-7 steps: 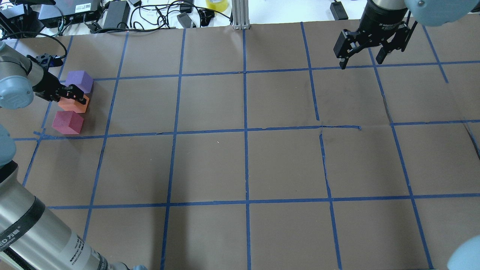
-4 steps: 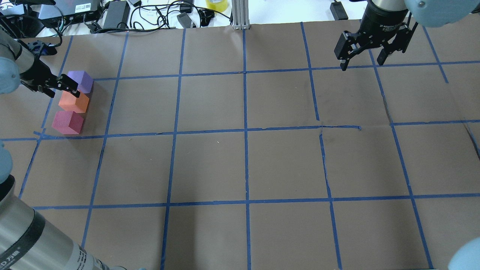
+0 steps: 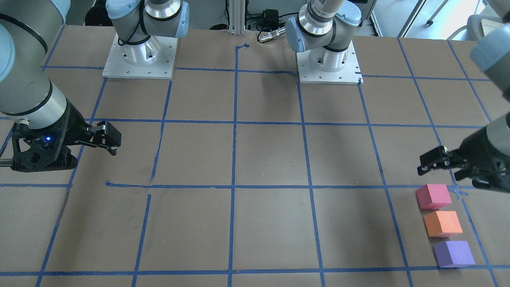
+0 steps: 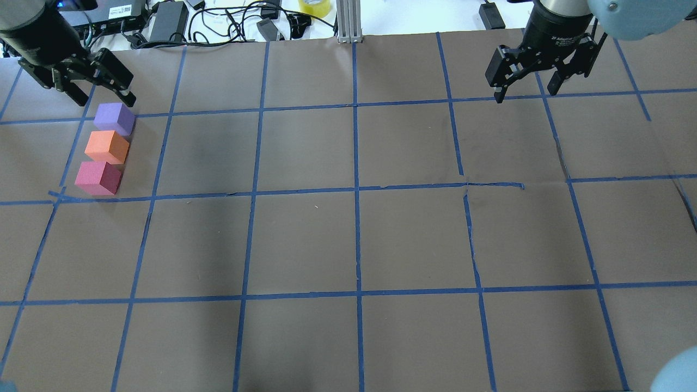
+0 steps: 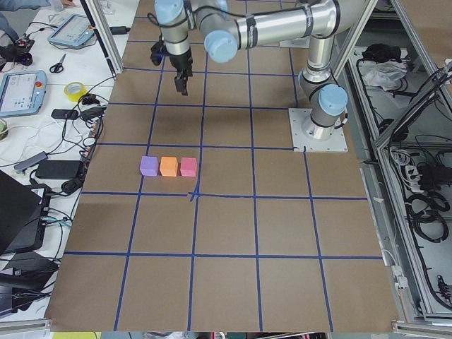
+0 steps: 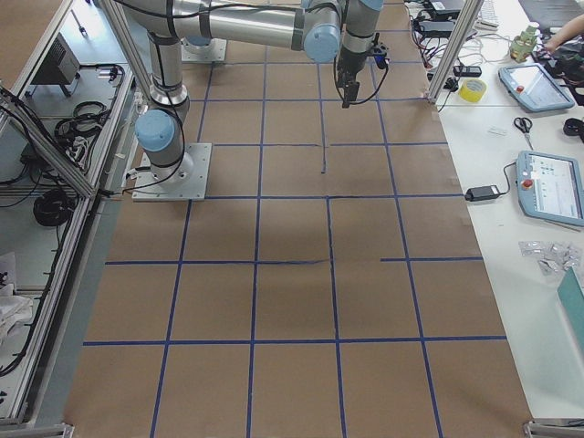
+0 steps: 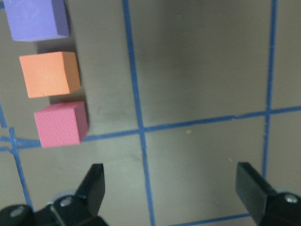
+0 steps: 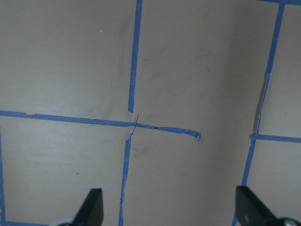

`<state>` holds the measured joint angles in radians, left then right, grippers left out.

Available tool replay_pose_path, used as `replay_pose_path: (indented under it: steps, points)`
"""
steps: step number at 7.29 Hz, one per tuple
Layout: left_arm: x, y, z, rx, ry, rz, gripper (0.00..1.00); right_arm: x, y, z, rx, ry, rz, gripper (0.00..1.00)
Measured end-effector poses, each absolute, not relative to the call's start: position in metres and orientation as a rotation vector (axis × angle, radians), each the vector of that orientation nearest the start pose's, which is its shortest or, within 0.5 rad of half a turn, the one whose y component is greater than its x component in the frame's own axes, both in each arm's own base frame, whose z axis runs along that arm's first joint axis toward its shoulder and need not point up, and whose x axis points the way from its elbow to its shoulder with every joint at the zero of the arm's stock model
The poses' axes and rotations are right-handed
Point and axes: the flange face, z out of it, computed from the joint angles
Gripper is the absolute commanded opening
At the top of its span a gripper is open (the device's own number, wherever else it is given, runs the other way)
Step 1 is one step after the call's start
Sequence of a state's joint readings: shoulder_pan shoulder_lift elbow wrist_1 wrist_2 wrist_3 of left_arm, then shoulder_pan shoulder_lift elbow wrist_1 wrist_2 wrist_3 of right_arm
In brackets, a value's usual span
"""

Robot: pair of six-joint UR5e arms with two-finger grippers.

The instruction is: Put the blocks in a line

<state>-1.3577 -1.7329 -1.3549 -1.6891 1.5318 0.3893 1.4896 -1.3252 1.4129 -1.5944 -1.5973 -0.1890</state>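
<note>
Sitting in a straight row on the brown counter (image 4: 381,245), the purple block (image 4: 114,118), the orange block (image 4: 107,147) and the reddish-pink block (image 4: 98,178) lie just beside one another at the robot's far left, orange in the middle. The left pincer (image 4: 106,97) hangs raised near the row, spread wide and holding nothing. The right pincer (image 4: 524,90), also wide and empty, hangs well apart over the counter's far right.

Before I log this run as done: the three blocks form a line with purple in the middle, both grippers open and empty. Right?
No: the orange block is in the middle, between the purple block and the reddish-pink block, as the overhead exterior view shows. The left gripper and right gripper are indeed open and empty.
</note>
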Motion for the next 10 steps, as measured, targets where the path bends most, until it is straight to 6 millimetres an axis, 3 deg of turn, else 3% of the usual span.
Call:
replay_pose_path:
  steps: [1,2,3,4,7,10]
  points:
    - [-0.079,-0.539,0.527,0.402,3.163,0.057,1.0,0.082,-0.595,0.436,-0.173,3.156,0.102,1.0]
    - [-0.127,-0.513,0.543,0.483,3.143,0.03,1.0,0.082,-0.596,0.436,-0.173,3.156,0.1,1.0]
    - [-0.151,-0.499,0.545,0.496,3.138,0.029,1.0,0.082,-0.596,0.435,-0.173,3.156,0.103,1.0]
    - [-0.158,-0.494,0.541,0.487,3.124,0.03,1.0,0.082,-0.597,0.433,-0.174,3.156,0.106,1.0]
    - [-0.153,-0.488,0.539,0.447,3.05,0.015,1.0,0.082,-0.598,0.431,-0.173,3.155,0.109,1.0]
    - [-0.147,-0.49,0.541,0.37,3.125,-0.034,1.0,0.082,-0.596,0.431,-0.173,3.154,0.131,1.0]
